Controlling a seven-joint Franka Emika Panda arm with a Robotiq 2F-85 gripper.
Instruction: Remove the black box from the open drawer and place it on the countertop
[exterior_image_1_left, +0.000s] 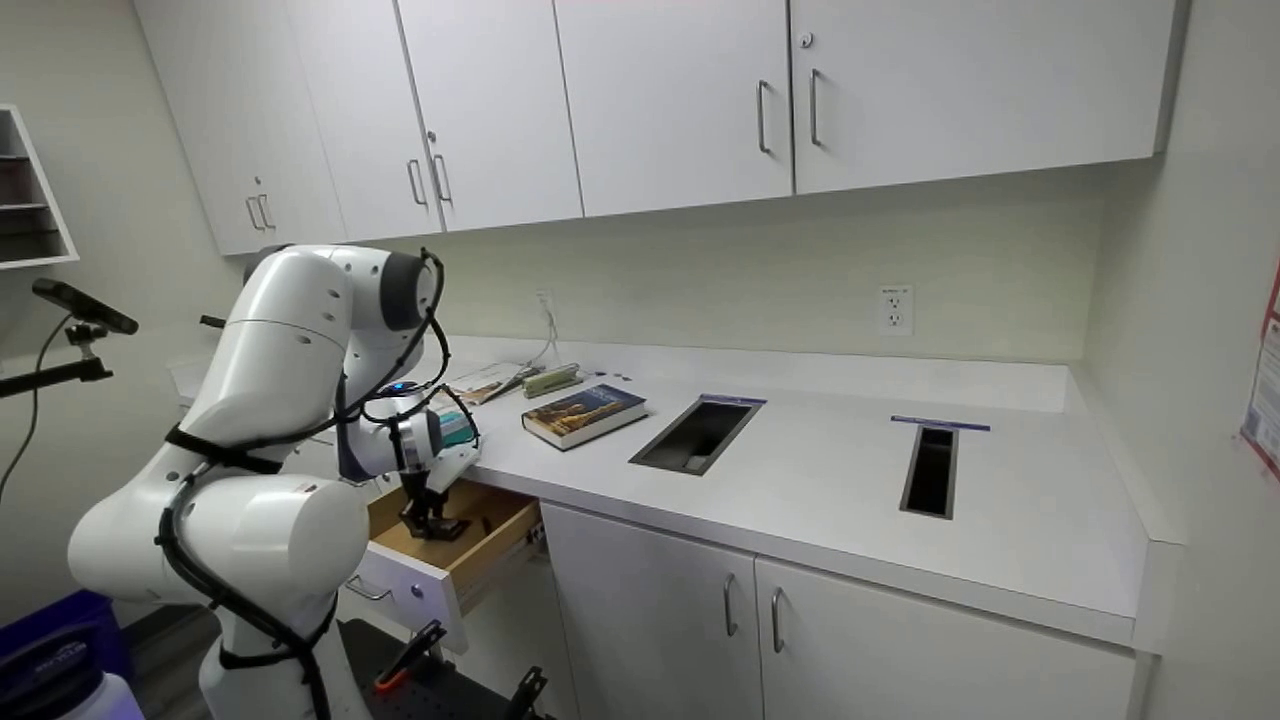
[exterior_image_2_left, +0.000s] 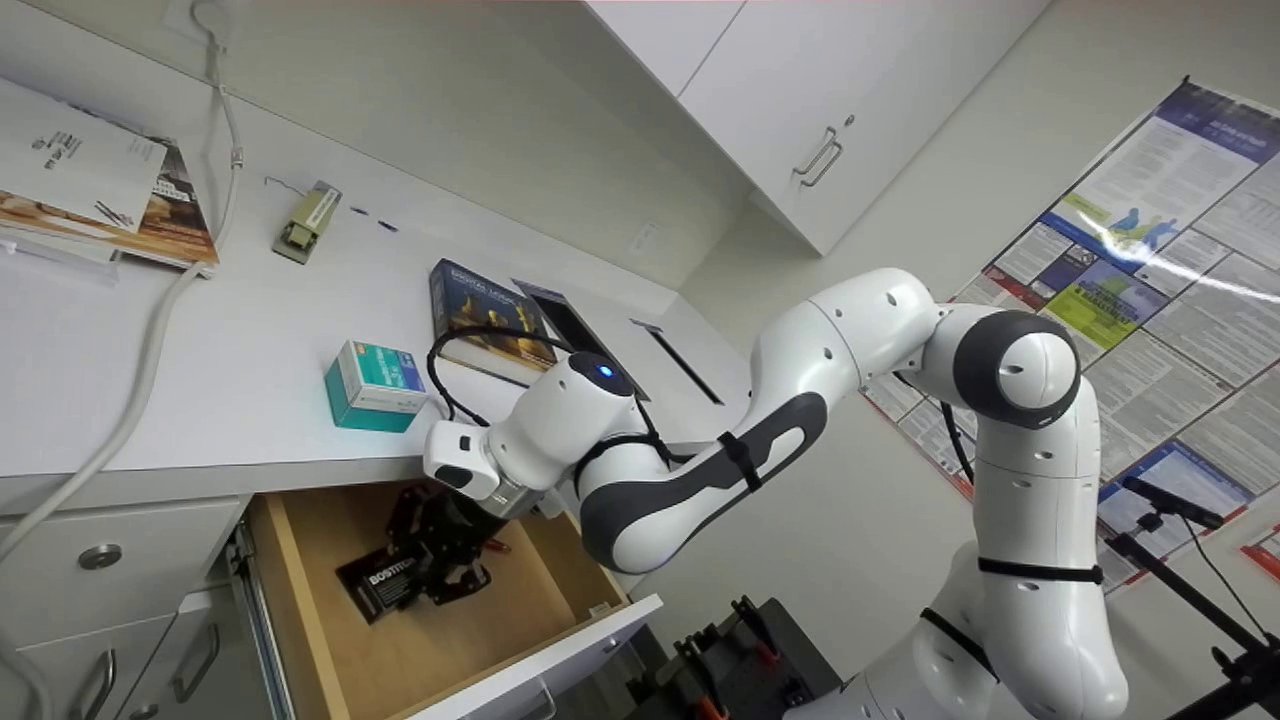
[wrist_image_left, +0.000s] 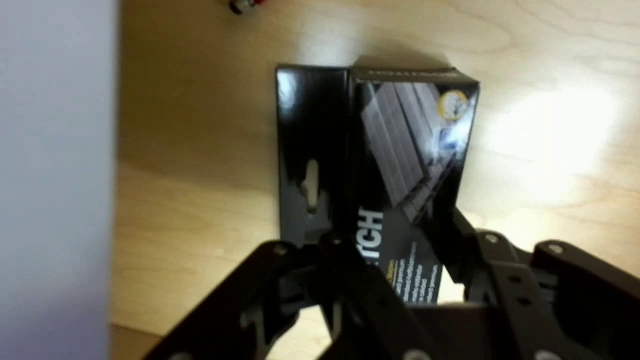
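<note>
Black rectangular cardboard box (wrist_image_left: 385, 170): glossy, printed. Rectangular pale-brown wooden drawer (exterior_image_2_left: 530, 610): smooth, visible grain. Flat white countertop (exterior_image_1_left: 810, 480): smooth. Black jointed gripper (wrist_image_left: 392, 232): shiny metal screws (wrist_image_left: 492, 239). Curved white arm (exterior_image_1_left: 268, 365): smooth, plastic-looking.

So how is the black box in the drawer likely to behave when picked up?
The black box will probably keep its shape, as its edges look straight. Bright glints suggest a glossy, perhaps slippery surface. If what look like staple strips printed on it match the hidden contents, it may be heavy for its size.
</note>
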